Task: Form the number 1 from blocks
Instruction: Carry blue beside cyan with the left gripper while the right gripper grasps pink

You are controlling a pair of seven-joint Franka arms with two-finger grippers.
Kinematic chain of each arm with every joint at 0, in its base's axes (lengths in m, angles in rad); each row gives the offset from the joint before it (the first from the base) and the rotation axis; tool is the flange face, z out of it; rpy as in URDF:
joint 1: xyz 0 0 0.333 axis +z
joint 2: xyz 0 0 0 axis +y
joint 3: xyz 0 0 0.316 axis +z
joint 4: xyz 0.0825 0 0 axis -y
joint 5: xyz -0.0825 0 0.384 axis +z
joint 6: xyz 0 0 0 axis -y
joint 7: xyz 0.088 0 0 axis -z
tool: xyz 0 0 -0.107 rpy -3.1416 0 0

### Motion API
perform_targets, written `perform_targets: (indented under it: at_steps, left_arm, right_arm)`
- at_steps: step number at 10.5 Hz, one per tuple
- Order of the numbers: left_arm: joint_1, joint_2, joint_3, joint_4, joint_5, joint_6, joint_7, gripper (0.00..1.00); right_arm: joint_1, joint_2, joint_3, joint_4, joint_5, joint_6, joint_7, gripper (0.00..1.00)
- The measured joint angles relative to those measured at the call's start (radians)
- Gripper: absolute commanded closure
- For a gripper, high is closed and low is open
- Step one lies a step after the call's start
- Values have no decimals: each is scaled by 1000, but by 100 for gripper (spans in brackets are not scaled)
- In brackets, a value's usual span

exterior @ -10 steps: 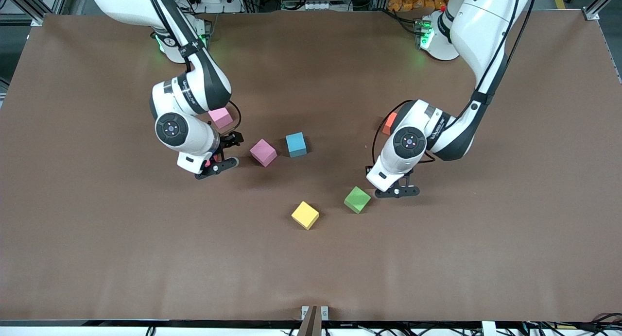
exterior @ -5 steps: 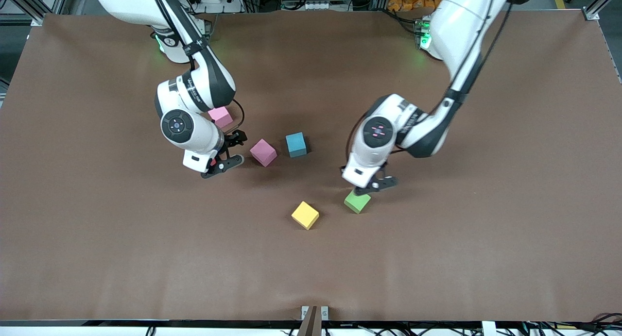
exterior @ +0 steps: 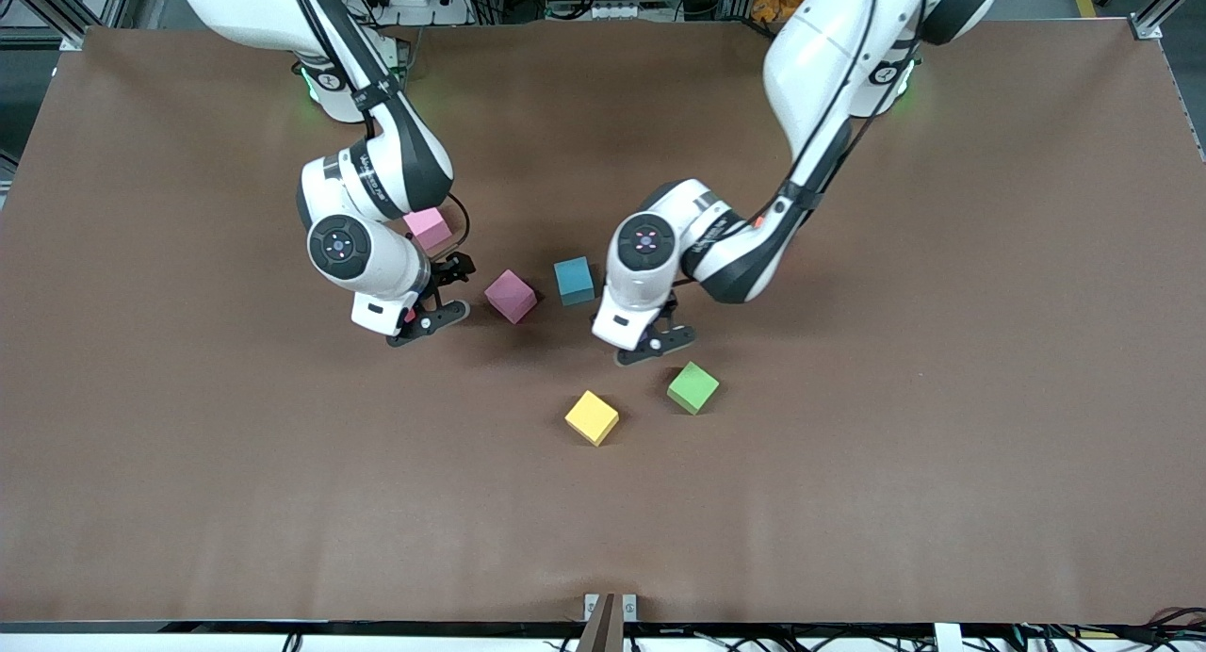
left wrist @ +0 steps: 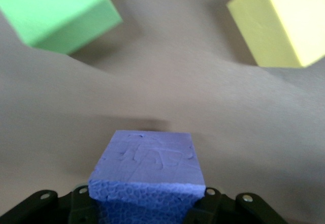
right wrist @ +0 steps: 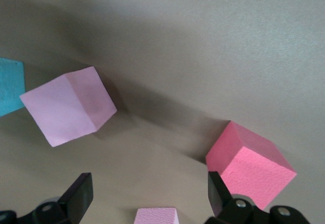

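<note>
Left claw (exterior: 650, 347): closed on a purple block (left wrist: 147, 168), gripped by two facing sides. The block's top face and leading edge stay clear of the fingers, probably so it can be set flush against another cube.
Position of left claw: low over the middle of the tabletop (exterior: 942, 492), above bare surface between the teal block (exterior: 574, 280) and the green block (exterior: 692, 387).
Right claw (exterior: 429, 315): spread wide with nothing gripped, hanging low just beside a tilted pink block (exterior: 510, 296). It looks to be waiting.
Loose blocks: the green block and the yellow block (exterior: 592, 417) sit near each other but apart, both turned at an angle, nearer the front edge than the others. The teal block and the tilted pink block sit close together without touching.
More blocks: a second pink block (exterior: 429, 226) is partly hidden under the right arm, toward the edge where the bases stand. A red-pink block (right wrist: 251, 165) shows in the right wrist view and, partly, at the right claw in the front view.
Number 1: not begun, as I judge it; no two cubes touch or line up.
Likely reason for the hold: the carried cube is probably being brought to start or join the column.
</note>
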Motion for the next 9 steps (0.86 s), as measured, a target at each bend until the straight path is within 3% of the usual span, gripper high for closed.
perform_targets:
  at_steps: [9]
  left_arm:
    - [-84,53,0,62,-1,28,37,100]
  right_arm:
    - [30,-5,7,-40,0,77,-96,0]
